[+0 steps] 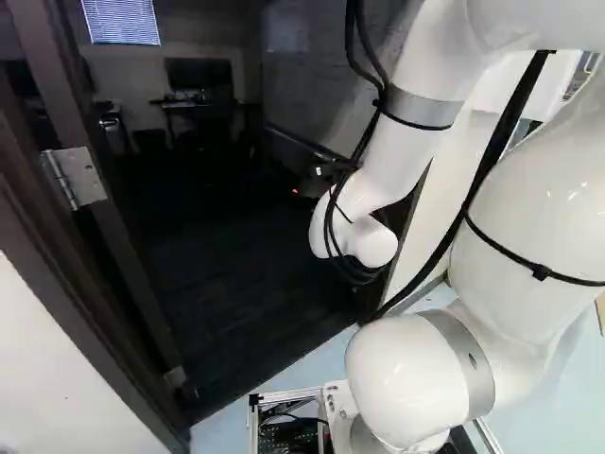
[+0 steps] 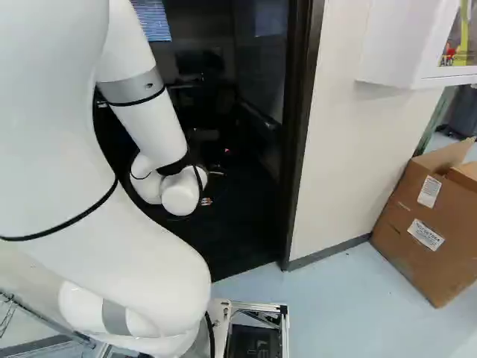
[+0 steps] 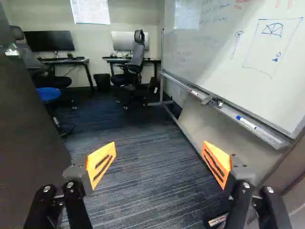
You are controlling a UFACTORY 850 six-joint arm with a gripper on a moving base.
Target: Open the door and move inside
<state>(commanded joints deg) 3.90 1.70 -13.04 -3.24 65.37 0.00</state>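
Carpeted room (image 3: pixel 143 162), dark door (image 3: pixel 28 119) beside spread pincer (image 2: pixel 215 176)

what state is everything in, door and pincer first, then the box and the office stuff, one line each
door, open
pincer, open, nothing between its fingers
cardboard box, top flaps open
whiteboard, drawn and written on
blue-capped marker, lying on the whiteboard's tray
black monitor, screen dark
office chair nearest the whiteboard, unoccupied
window blind, lowered
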